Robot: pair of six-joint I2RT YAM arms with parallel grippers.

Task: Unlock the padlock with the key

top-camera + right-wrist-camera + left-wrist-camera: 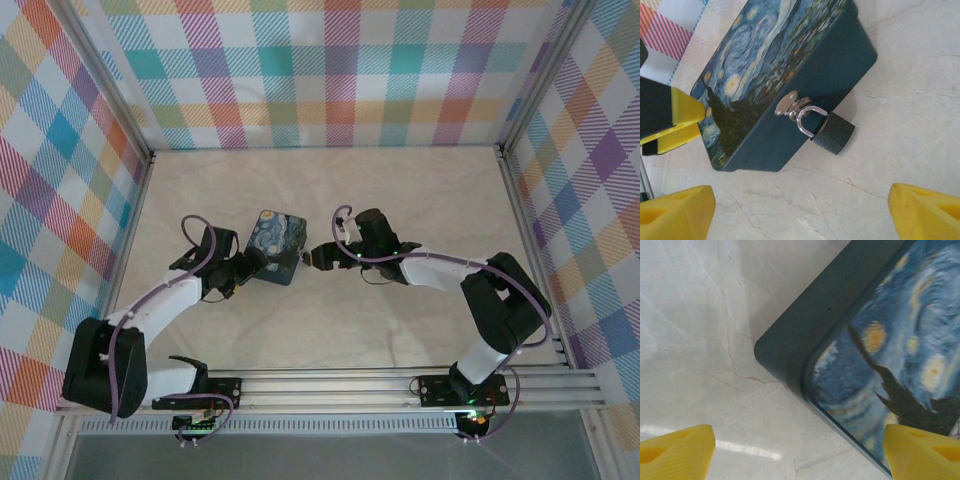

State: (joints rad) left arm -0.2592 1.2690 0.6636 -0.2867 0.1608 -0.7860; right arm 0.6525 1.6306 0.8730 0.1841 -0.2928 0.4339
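Note:
The padlock [834, 134] has a dark textured body and lies on the table against the side of the blue Starry Night box [775, 60]. Its silver shackle is looped through the box's metal hasp [790, 105]. My right gripper [800, 215] is open and hovers just in front of the padlock, with bare table between its yellow fingertips. My left gripper [799, 452] is open at the box's opposite corner [790, 355], one finger [922, 450] over the lid's edge. From above, the two grippers [248, 266] [318, 258] flank the box [277, 243]. The key is out of view.
The pale marble-look tabletop [330, 330] is walled by plaid panels on the left [60, 200], back [330, 70] and right [590, 200]. An aluminium rail [400, 385] carrying both arm bases runs along the near edge.

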